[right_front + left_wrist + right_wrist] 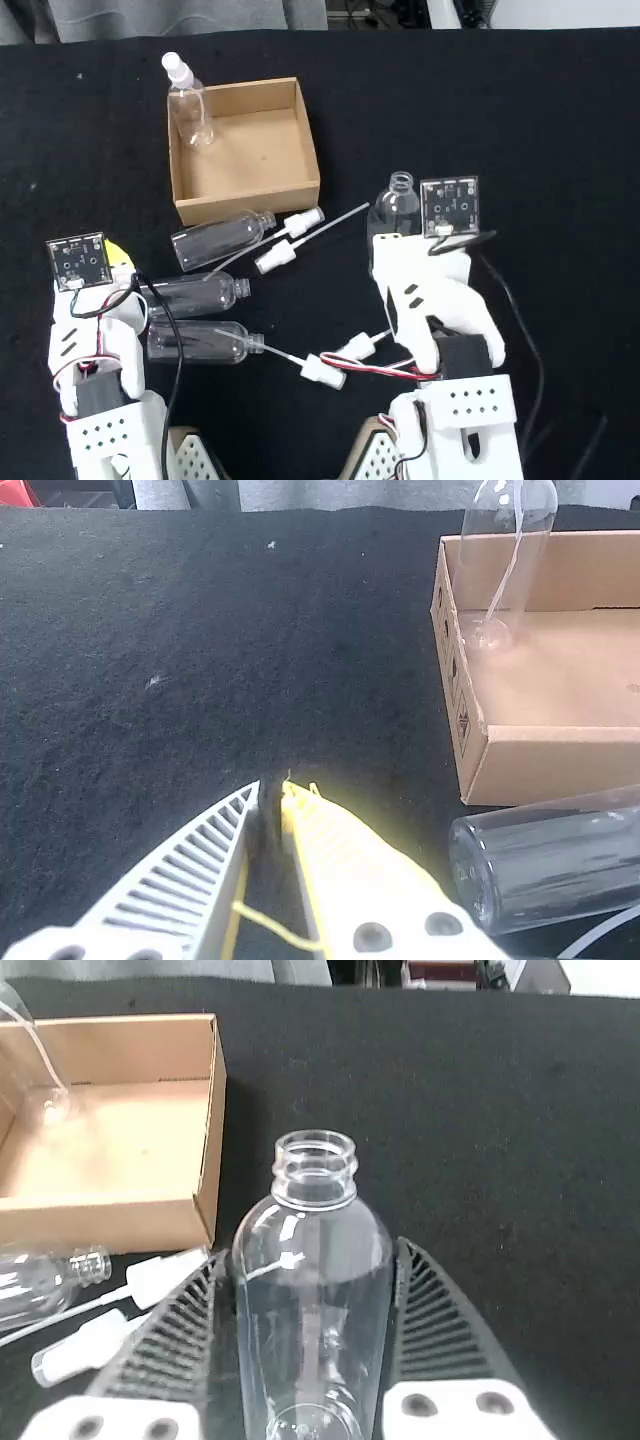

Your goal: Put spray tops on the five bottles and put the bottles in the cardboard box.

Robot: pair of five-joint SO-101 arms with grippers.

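Bottle [312,1290], the open one: where is it?

Upright in the right gripper [310,1255], whose jaws are clamped on its body. Its neck is bare. It stands near the box [250,200], apart from the near corner.

How should the step go?

A spray top [303,222] probably goes on next. The left gripper [268,798] is closed on nothing, just beside the lying bottles [195,293]. It needs to open, take a top by its head, and feed the thin tube [345,217] straight down the neck before seating the head. The right arm should hold the bottle plumb, since a tilt likely sends the tube against the rim.

And the count?

Five bottles: the gripped one, a capped bottle [188,100] standing in the box's far corner, and three lying on the table [520,120] between the box and the left arm. Four loose tops: two by the box's near wall, two nearer the arms. One box.
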